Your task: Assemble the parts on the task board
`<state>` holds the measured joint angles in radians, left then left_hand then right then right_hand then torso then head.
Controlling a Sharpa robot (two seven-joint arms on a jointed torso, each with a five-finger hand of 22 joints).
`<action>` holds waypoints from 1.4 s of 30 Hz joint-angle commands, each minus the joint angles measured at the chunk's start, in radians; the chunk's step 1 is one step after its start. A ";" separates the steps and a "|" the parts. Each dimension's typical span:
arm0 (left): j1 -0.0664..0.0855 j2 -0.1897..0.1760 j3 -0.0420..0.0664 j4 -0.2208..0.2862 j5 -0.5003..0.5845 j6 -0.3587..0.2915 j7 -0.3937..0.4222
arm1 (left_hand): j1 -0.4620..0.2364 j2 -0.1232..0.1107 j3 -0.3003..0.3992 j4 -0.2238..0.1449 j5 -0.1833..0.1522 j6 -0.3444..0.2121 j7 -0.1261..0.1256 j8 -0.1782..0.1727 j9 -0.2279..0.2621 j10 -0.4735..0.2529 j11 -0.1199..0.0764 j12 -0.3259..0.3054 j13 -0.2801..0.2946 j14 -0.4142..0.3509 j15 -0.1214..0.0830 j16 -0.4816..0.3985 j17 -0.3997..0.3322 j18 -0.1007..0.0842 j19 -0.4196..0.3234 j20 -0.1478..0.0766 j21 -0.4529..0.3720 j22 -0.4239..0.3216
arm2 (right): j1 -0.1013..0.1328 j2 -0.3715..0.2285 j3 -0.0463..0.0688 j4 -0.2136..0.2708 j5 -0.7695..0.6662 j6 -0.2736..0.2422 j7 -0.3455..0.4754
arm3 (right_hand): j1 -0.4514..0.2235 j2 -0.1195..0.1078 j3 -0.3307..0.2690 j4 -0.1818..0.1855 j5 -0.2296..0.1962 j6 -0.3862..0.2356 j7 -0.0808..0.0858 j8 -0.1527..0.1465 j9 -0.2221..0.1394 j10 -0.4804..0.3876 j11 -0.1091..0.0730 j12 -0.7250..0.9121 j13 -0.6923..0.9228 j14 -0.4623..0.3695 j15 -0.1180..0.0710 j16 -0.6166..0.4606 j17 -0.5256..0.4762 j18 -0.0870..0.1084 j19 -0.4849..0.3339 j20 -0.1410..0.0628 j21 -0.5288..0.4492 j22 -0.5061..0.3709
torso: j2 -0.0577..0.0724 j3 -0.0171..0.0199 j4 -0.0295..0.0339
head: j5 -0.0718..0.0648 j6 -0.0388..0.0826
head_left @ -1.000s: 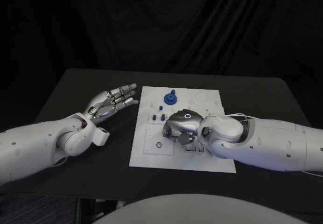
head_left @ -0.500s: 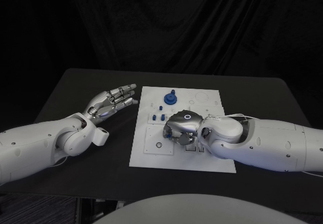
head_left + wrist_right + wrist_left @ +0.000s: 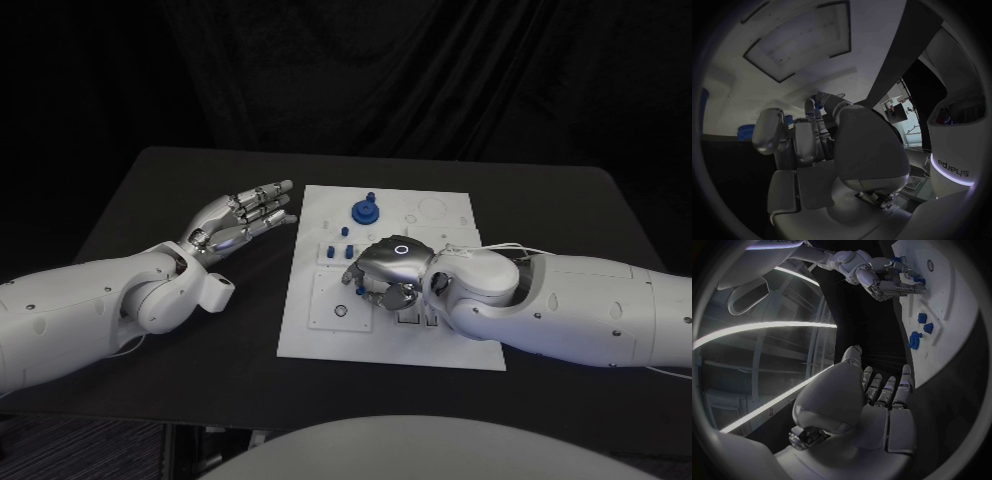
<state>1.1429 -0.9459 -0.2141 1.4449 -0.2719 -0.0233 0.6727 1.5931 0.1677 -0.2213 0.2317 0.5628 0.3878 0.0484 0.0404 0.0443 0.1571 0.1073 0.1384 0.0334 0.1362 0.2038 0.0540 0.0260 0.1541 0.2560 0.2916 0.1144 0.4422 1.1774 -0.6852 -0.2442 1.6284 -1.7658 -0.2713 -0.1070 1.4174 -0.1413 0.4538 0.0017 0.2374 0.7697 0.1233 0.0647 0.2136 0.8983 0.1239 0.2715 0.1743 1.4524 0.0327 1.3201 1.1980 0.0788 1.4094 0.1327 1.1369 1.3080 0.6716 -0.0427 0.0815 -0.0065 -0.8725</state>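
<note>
White plastic, the task board (image 3: pixel 325 335) lies flat in the middle of the black table (image 3: pixel 188 340), and its nearest part, close to me, has a small dark-ringed round hole (image 3: pixel 340 311) on its left side and dark-outlined rectangular recesses to the right of it. Just beyond that, my right hand (image 3: pixel 387 272) is down over the board's middle, back upward, fingers curled in toward the surface. A bit of blue (image 3: pixel 356 287) shows at my fingertips on the hand's left side, but I cannot tell whether I am pinching it or only touching it. In the right wrist view my fingers (image 3: pixel 804 142) are bunched together against the white board, with a blue part (image 3: pixel 745 129) beside them and a speck of blue at the tips.

My left hand (image 3: pixel 242 217) hovers palm sideways off the board's left edge, over the dark tabletop, fingers spread and straight, holding nothing.

Farther along the board, a cluster of small blue parts (image 3: pixel 340 250) stands in its left-hand column, just past my right hand. Beyond them, near the far edge, a round blue disc with an upright peg (image 3: pixel 366 210) sits on the board. To its right, pale circular recesses (image 3: pixel 430 212) are moulded into the far corner.
</note>
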 commanded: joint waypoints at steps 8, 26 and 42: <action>-0.004 0.004 0.001 -0.002 0.006 0.014 0.009 | 0.002 0.010 0.006 0.002 -0.003 0.001 0.007 0.004 0.001 -0.001 0.002 0.003 0.001 -0.003 0.006 0.006 0.001 -0.013 0.002 0.001 0.001 0.002 | -0.003 -0.003 -0.003 -0.003 -0.006 -0.015 -0.031 | 0.023 -0.001 -0.048 0.010 -0.009 -0.155 -0.031 -0.005 -0.062 -0.125 0.018 0.028 0.013 -0.023 0.019 -0.008 -0.022 0.019 -0.027 0.016 -0.039 0.130 | 0.000 -0.0009 0.0002 | 0.003 0.000; -0.008 0.001 0.001 -0.001 0.006 0.007 0.014 | 0.000 0.009 0.006 0.003 -0.004 0.002 0.009 0.005 0.001 -0.001 0.003 0.003 0.001 -0.006 0.007 0.005 0.000 -0.014 -0.003 0.001 -0.001 -0.009 | 0.099 -0.133 0.003 0.108 -0.006 -0.126 -0.019 | 0.038 0.001 -0.121 0.052 -0.028 -0.055 -0.020 0.022 -0.068 -0.259 0.023 0.112 0.024 -0.029 0.018 0.005 -0.025 0.019 -0.027 0.018 -0.035 0.132 | -0.001 -0.0002 0.0004 | 0.006 0.000; -0.012 0.008 0.001 -0.005 0.006 0.005 0.021 | -0.002 0.009 0.006 0.006 -0.001 0.005 0.011 0.005 0.001 -0.001 0.003 0.004 0.002 -0.011 0.002 0.003 -0.001 -0.015 -0.009 -0.001 -0.004 -0.016 | 0.166 -0.270 -0.003 0.094 0.043 -0.059 -0.044 | -0.043 -0.009 -0.219 0.240 -0.118 0.098 0.003 0.056 -0.069 -0.186 0.014 0.167 -0.017 0.032 0.016 0.078 0.064 -0.007 0.045 0.016 0.102 0.168 | 0.001 -0.0015 0.0011 | 0.000 0.000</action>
<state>1.1329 -0.9408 -0.2139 1.4398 -0.2718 -0.0218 0.6732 1.5931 0.1677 -0.2187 0.2344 0.5629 0.3914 0.0520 0.0404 0.0443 0.1572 0.1073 0.1384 0.0342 0.1326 0.2073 0.0540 0.0260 0.1541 0.2560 0.2915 0.1144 0.4272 1.3476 -0.9527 -0.2467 1.7288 -1.7490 -0.3538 -0.1268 1.3853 -0.1515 0.2329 0.2363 0.1192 0.8609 0.1281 0.1163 0.1450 0.7063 0.1403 0.4385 0.1579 1.4603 0.0461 1.3943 1.2612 0.0773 1.4475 0.1482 1.2341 1.3076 0.6714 -0.0431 0.0822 -0.0066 -0.8725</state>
